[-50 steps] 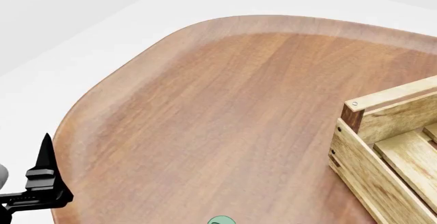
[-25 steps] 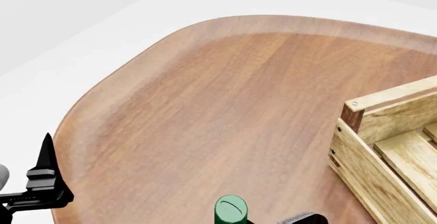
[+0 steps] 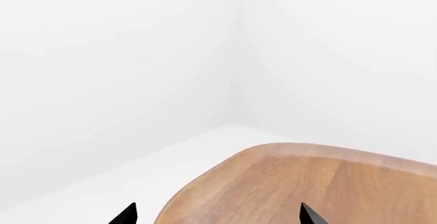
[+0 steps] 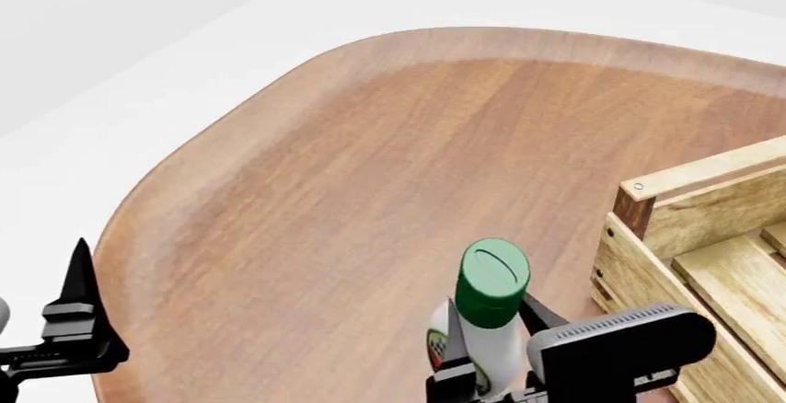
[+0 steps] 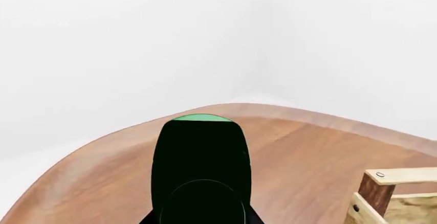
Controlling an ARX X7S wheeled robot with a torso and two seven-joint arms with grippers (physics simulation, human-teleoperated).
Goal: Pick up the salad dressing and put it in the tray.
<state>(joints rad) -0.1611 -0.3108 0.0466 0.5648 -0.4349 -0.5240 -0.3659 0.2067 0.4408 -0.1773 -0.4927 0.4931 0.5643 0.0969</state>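
Carrying: right gripper pinching salad dressing upright, tray just beside its right; next, likely lift over rim.

Smooth satin wood table, pale rough-plank tray, matt green plastic dressing cap

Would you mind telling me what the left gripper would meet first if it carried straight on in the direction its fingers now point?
Probably nothing solid nearby. In its wrist view the left gripper points over the rounded corner of the table toward the bare white wall corner beyond. How high it passes above the tabletop is unclear.
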